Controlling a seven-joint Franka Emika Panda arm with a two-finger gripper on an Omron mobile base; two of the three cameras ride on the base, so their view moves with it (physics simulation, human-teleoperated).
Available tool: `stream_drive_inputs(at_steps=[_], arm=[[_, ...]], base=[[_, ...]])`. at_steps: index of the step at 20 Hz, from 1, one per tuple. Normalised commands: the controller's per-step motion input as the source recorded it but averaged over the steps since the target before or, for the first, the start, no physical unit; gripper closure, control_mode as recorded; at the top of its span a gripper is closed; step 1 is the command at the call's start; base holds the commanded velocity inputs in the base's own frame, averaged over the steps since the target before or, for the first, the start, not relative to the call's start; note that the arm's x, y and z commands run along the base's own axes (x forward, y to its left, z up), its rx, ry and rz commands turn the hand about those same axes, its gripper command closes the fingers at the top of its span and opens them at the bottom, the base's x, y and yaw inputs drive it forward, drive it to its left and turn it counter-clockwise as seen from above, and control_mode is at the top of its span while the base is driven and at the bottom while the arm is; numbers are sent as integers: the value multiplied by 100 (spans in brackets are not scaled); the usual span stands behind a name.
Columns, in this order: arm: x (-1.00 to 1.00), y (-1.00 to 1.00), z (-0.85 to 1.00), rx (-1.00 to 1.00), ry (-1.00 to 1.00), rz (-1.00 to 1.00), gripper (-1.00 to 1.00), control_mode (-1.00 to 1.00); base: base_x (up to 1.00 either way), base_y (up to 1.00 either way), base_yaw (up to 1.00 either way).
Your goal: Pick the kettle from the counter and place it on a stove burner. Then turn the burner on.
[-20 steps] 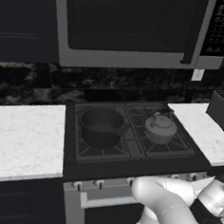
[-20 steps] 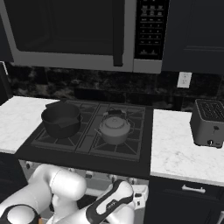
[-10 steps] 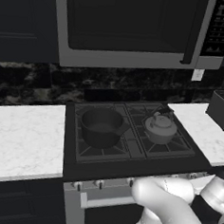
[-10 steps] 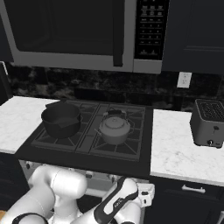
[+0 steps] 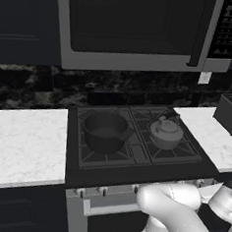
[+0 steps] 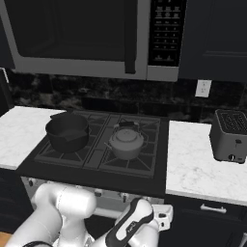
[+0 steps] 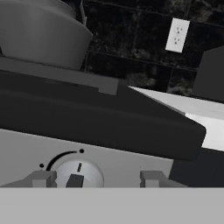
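The kettle [image 5: 165,132] already sits on the stove burner [image 6: 140,157] at the right of the black cooktop, beside the dark saucepan [image 5: 105,131] on the left burner. So, in my judgement, the placing part is done and the remaining work is to turn the burner on.

This explains the low pose of the arm. It bends down in front of the range, below the front edge of the cooktop, with the hand held level and looking straight at the control panel. In the hand view the jaws stand apart, one fingertip [image 7: 42,179] on each side of a round silver knob [image 7: 79,173] with a dark mark; they do not seem to press on it yet, but the bottom of this view is cut, so I cannot be sure of contact. Above the knob the kettle's grey body rises over the cooktop edge, and the white bench [image 6: 193,166] continues to the right, carrying the toaster [image 6: 229,135].
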Motion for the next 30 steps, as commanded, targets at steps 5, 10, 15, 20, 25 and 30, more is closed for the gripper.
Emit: stream_drive_inputs(at_steps=[5, 10, 15, 20, 25, 30], arm=[[-7, 7, -1, -2, -1, 0, -100, -100], [5, 7, 0, -1, 0, 0, -100, -100], [3, 23, -12, -3, 0, 0, -100, -100], [1, 11, -8, 0, 5, 0, -100, -100], [5, 0, -1, 0, -2, 0, -100, -100], [10, 0, -1, 0, -1, 0, -100, -100]], base=[[0, 0, 0], [0, 0, 0], [0, 0, 0], [0, 0, 0], [0, 0, 0], [0, 0, 0]])
